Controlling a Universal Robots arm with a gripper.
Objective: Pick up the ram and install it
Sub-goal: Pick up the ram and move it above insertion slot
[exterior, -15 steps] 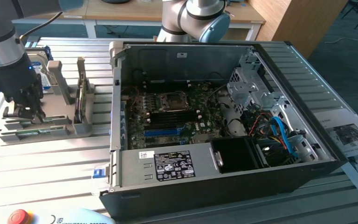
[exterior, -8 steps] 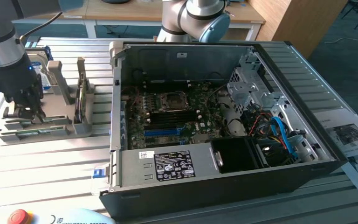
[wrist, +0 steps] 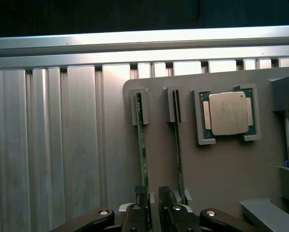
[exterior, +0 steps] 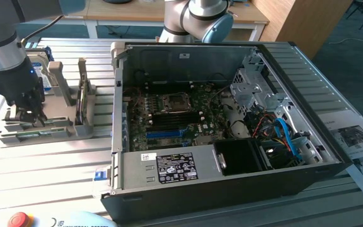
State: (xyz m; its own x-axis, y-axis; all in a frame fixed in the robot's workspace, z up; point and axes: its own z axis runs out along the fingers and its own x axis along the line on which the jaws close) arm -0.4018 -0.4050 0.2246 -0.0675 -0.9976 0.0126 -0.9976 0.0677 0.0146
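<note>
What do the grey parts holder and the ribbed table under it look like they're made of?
Parts holder: matte grey, softly rounded edges, probably plastic, perhaps printed. Table: bare silvery metal, likely aluminium, judging by its straight ribs and bright sheen.

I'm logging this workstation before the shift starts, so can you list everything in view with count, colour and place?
ram sticks: two, green, on edge in neighbouring holder slots
processor chip: one, silver on green, in a holder recess beside them
holder: one, grey, on the table, exterior view's left
hard drive: one, blue-and-white label, upright in the holder
computer case: one, black, open, mid-table
papers: a few, white, exterior view's right of the case
emergency stop button: one, red, near edge
table: one, silver, slatted
robot arm: one, grey, over the holder
gripper: one, black, down at the ram sticks
</note>
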